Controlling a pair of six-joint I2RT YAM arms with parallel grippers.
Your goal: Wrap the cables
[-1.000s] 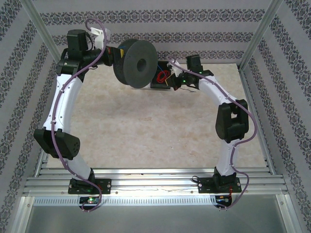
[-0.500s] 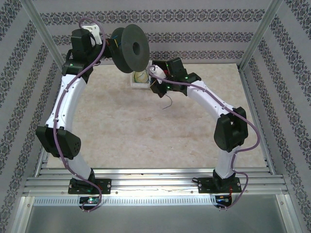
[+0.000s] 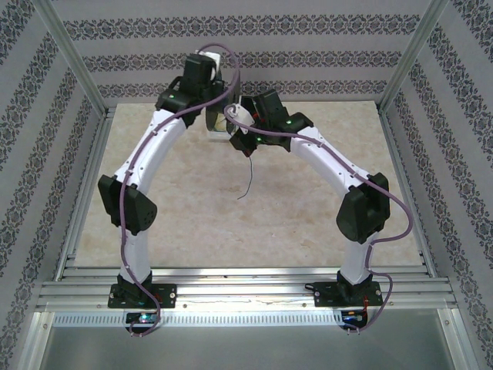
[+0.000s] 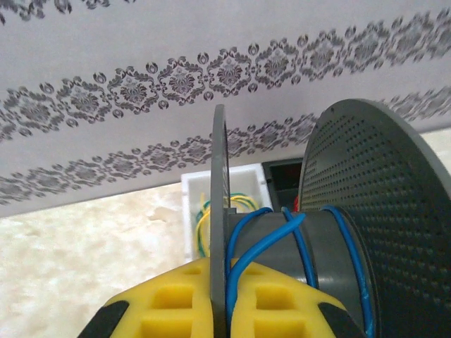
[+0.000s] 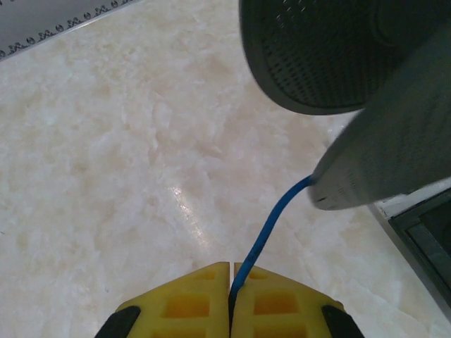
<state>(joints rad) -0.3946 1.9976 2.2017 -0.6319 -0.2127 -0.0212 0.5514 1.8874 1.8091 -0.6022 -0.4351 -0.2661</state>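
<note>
My left gripper (image 4: 220,285) pinched tight on flange of spool (image 4: 366,211), held off table at far centre; hub axis crosswise to fingers. I count one spool, one blue wire (image 5: 271,215), few turns on hub. My right gripper (image 5: 230,282) clamped on blue wire just beside spool; strand runs up-right to it. Right arm nearer, so I judge it feeds the next turn.

No writing, label, brand or number is legible on anything here.

Both arms (image 3: 150,150) arch inward, left claw (image 4: 220,285) and right claw (image 5: 230,282) clamped tight, close together.
</note>
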